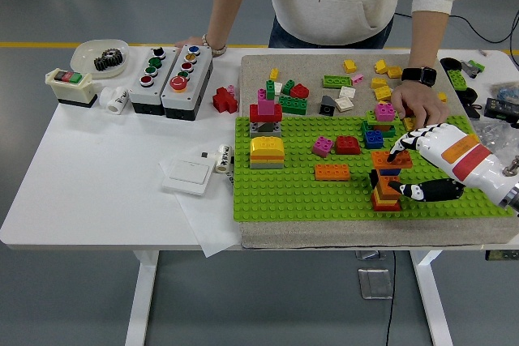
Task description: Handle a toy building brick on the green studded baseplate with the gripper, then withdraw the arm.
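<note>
right robot hand (405,169), fingers curled, gripping

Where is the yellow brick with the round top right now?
In the head view, the yellow brick sits on the left part of the green baseplate, just in front of the red and pink stack, far from the robot's right hand.
</note>
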`<act>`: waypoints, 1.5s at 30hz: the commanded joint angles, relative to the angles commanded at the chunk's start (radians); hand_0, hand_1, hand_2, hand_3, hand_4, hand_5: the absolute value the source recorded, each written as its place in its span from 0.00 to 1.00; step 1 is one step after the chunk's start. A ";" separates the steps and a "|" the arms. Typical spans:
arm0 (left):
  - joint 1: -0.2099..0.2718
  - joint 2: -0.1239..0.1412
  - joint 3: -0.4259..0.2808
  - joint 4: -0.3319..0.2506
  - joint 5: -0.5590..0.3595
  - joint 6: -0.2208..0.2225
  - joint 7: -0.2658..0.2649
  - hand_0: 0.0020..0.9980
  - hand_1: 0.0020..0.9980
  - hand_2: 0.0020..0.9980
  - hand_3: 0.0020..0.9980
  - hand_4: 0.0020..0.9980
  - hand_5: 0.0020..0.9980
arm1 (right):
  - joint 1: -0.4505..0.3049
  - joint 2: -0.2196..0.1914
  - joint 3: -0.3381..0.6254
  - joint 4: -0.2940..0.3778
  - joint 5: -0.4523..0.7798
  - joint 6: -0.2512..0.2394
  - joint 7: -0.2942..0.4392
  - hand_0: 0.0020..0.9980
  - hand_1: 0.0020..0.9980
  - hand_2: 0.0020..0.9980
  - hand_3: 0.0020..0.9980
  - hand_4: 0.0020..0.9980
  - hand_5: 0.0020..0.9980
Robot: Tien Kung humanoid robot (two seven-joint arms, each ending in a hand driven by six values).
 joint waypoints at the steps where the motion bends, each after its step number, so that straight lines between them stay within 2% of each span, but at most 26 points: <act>1: 0.000 0.000 0.000 0.000 0.000 0.000 0.000 0.55 0.63 0.69 0.62 0.64 0.74 | 0.000 0.000 0.000 -0.001 0.000 0.001 0.000 0.52 0.54 0.59 0.54 0.77 0.44; 23: 0.003 -0.001 -0.004 0.001 0.006 -0.002 0.000 0.55 0.63 0.69 0.61 0.64 0.74 | 0.000 -0.001 -0.003 -0.003 0.000 0.013 0.003 0.49 0.53 0.59 0.54 0.77 0.43; 45: 0.005 0.000 -0.007 0.001 0.014 -0.005 0.001 0.55 0.63 0.69 0.61 0.64 0.74 | 0.004 -0.002 -0.003 0.019 0.044 -0.018 0.018 0.49 0.53 0.59 0.55 0.77 0.42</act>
